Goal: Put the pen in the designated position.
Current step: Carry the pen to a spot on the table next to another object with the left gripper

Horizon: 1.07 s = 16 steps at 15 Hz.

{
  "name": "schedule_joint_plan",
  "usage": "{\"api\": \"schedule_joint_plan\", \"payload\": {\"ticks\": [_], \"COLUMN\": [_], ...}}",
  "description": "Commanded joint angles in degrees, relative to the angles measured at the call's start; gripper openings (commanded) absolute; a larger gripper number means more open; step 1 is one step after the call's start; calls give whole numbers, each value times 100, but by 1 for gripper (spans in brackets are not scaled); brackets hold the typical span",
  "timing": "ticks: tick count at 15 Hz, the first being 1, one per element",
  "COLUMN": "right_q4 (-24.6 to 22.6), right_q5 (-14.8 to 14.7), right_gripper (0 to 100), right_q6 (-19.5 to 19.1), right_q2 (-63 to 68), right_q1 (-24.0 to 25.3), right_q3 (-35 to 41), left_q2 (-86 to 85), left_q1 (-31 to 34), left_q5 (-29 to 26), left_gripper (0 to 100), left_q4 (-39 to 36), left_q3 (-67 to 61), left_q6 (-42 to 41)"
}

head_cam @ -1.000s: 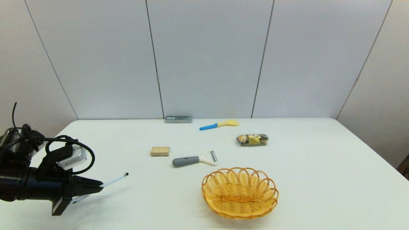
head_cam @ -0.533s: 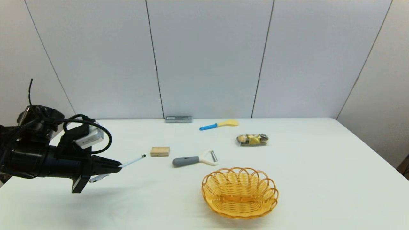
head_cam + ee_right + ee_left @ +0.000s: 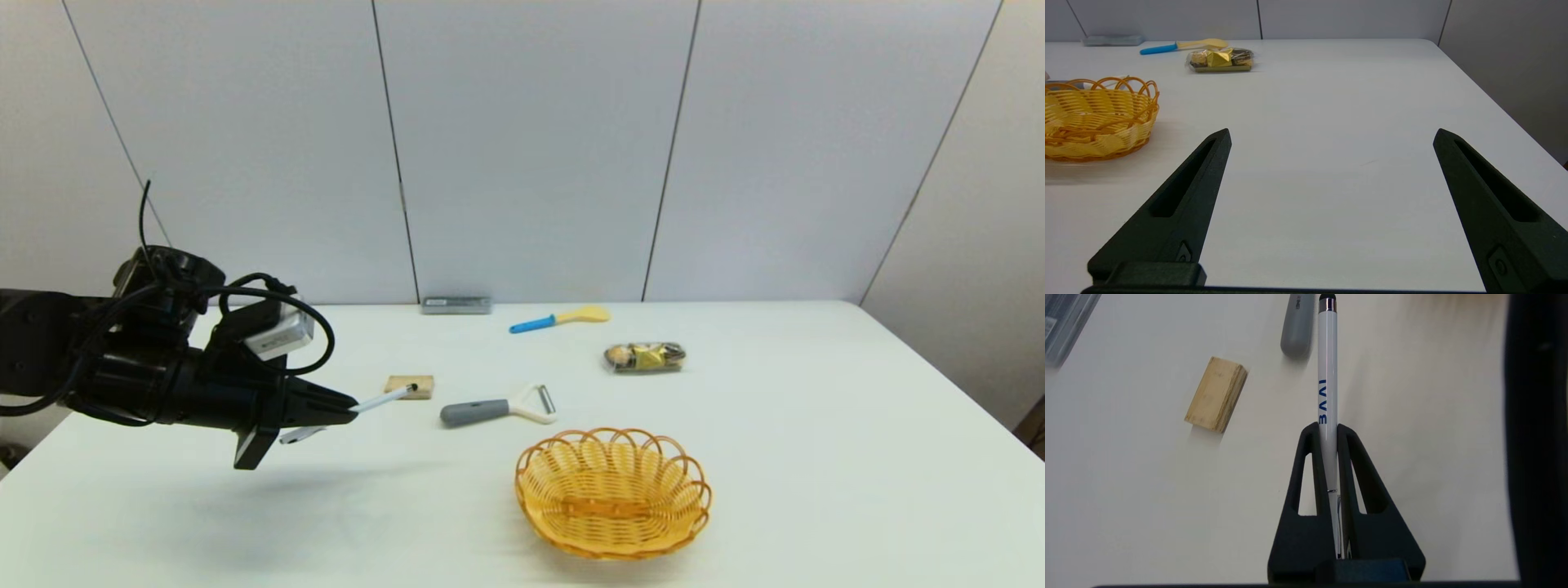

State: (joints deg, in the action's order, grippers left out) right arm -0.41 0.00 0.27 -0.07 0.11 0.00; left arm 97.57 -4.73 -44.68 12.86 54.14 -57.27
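Note:
My left gripper (image 3: pixel 347 411) hangs above the left part of the table, shut on the slim white pen (image 3: pixel 384 399). The pen sticks out toward the right, its black tip over the wooden block (image 3: pixel 409 386). In the left wrist view the pen (image 3: pixel 1327 367) runs straight out between the closed fingers of the left gripper (image 3: pixel 1327 430), with blue lettering on its barrel. The yellow wicker basket (image 3: pixel 612 492) stands to the right, nearer the front edge. My right gripper (image 3: pixel 1331 136) is open over bare table at the right side and is out of the head view.
A grey-handled peeler (image 3: pixel 498 408) lies just right of the pen tip. At the back lie a blue-handled yellow spoon (image 3: pixel 559 319), a grey flat case (image 3: pixel 456 305) and a clear pack of wrapped sweets (image 3: pixel 645 357).
My left arm has risen and travelled right and away from me with the pen, from the front-left corner to beside the wooden block. Nothing else has moved.

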Motion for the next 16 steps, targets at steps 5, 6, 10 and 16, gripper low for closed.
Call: {"api": "schedule_joint_plan", "payload": {"ticks": [5, 6, 10, 16], "right_q4": [-2, -2, -2, -2], "right_q5": [0, 0, 0, 0], "right_gripper": [100, 100, 100, 100], "right_q6": [0, 0, 0, 0], "right_q2": [7, 7, 7, 7], "right_q1": [-2, 7, -2, -2], "right_q3": [9, 9, 9, 9], "left_q2": [253, 297, 605, 1255], "left_q1": [-722, -845, -1417, -2102], "left_q5": [-59, -59, -32, 311], "left_gripper": [0, 0, 0, 0], "left_q4": [6, 6, -20, -38], "left_q3": [308, 422, 1011, 1925], "left_q6": [137, 216, 665, 1174]}}
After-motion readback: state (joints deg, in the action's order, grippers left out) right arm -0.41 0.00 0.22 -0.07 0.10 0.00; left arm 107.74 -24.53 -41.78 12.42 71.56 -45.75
